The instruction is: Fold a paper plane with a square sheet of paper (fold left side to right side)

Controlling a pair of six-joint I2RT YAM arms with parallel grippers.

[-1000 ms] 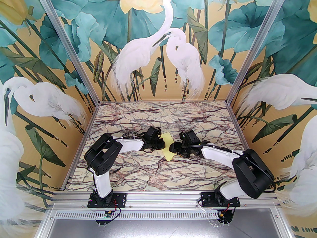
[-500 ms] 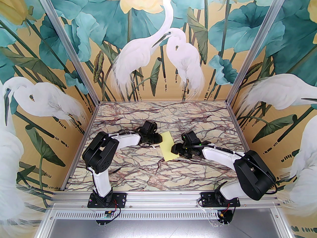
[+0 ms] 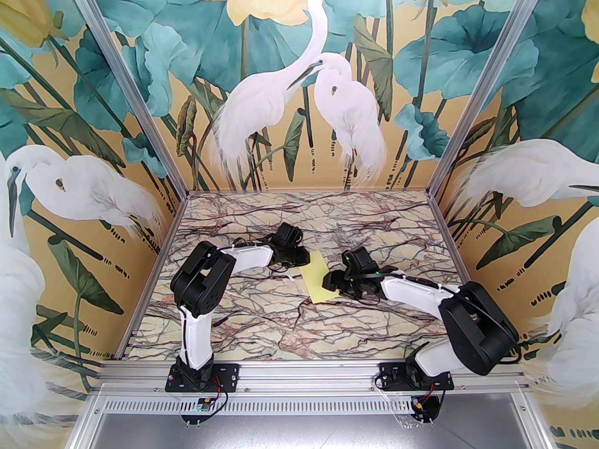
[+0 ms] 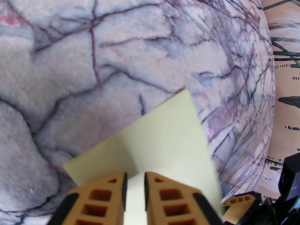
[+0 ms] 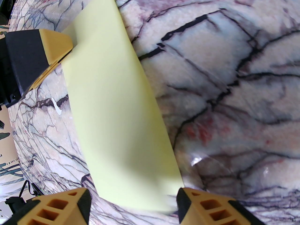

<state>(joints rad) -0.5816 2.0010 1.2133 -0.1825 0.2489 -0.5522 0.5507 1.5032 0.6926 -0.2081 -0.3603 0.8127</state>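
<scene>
The left pincer (image 4: 135, 176), narrowed to a slit, is meeting a corner of the folded paper sheet (image 5: 112, 102); whether it is pinching cannot be told. The right pincer (image 5: 133, 196) is straddling its near end, spread. Lying central on the counter (image 3: 262, 325), the sheet is probably handling light and floppy: edges suit.

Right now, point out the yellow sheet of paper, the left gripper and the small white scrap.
sheet of paper (image 5: 117, 97): right wrist view, middle of its top face.
left gripper (image 4: 135, 175): left wrist view, midway between its fingertips.
white scrap (image 5: 56, 106): right wrist view, middle of the scrap.
</scene>
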